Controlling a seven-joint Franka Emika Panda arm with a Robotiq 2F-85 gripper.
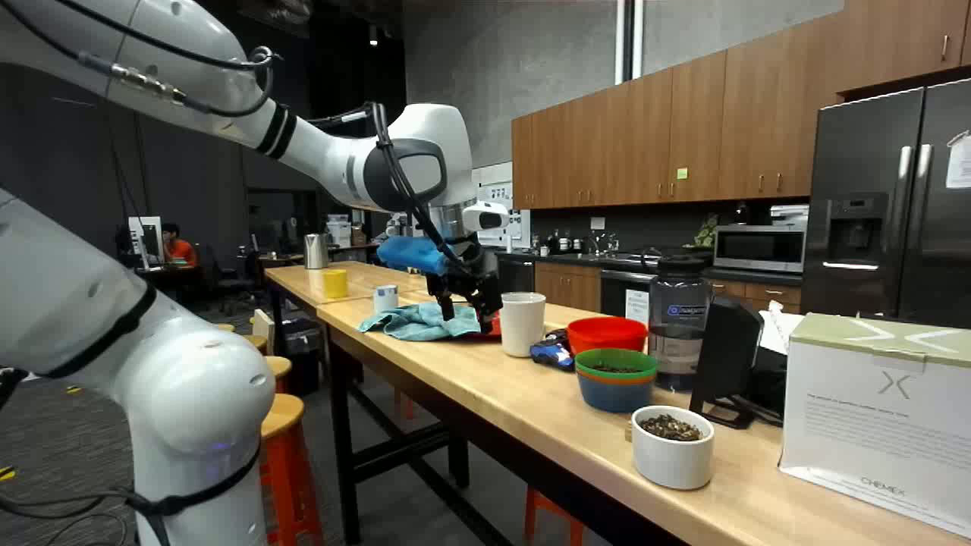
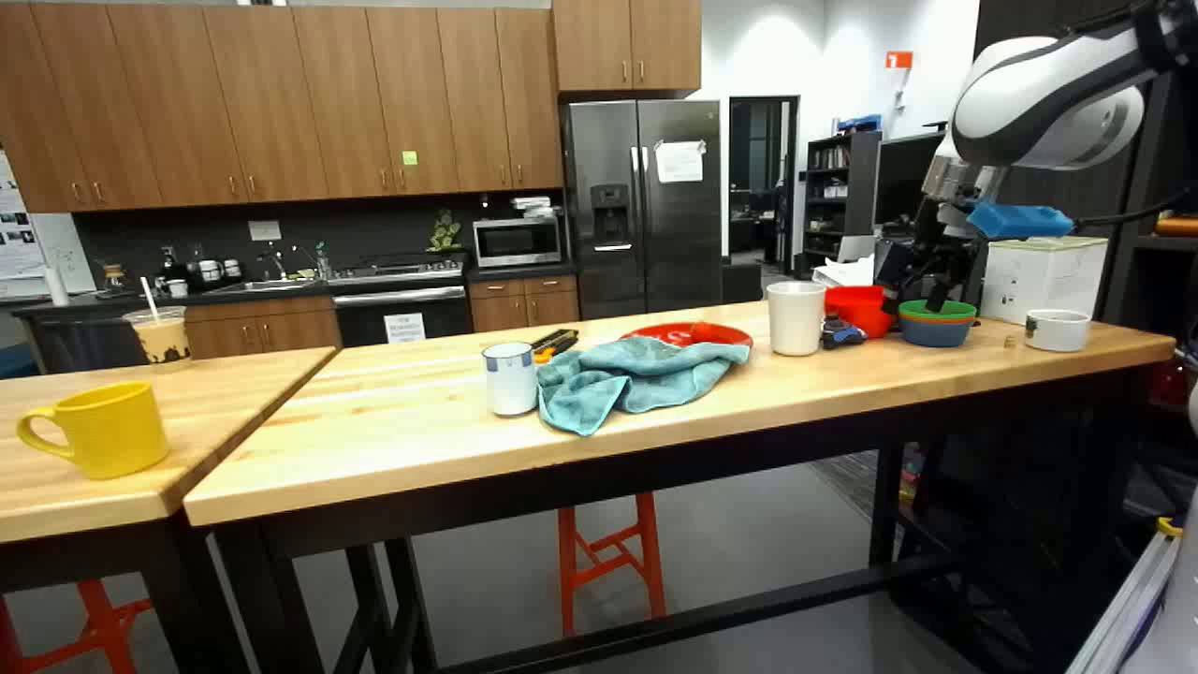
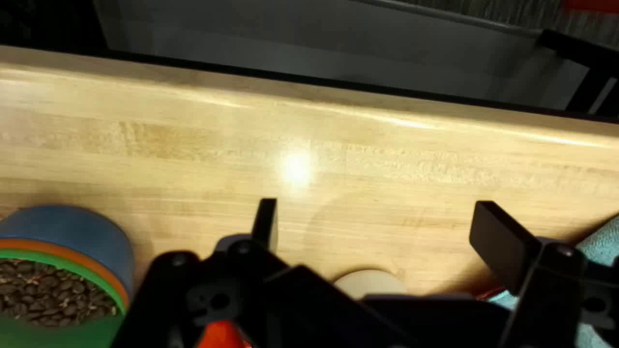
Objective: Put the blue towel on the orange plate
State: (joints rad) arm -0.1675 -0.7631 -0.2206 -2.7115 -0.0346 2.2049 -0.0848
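Note:
The blue-teal towel (image 2: 646, 374) lies crumpled on the wooden table in both exterior views. The red-orange plate (image 2: 733, 335) is just behind it; the towel hides its near edge, and I cannot tell whether they touch. In an exterior view the plate (image 1: 494, 331) is mostly hidden behind the towel (image 1: 413, 322) and gripper. My gripper (image 1: 466, 309) is open and empty above the table. In the wrist view the gripper (image 3: 375, 212) has bare tabletop between its wide-apart fingers. The towel (image 3: 602, 244) shows at the right edge, beyond the right finger, with a sliver of plate.
A tall white cup (image 2: 796, 320) stands right of the plate, with a small blue-black item (image 2: 842, 332) beside it. A red bowl (image 1: 607, 334), nested bowls (image 1: 616, 390) and a white bowl (image 1: 671, 462) follow. A white mug (image 2: 511, 379) stands left of the towel.

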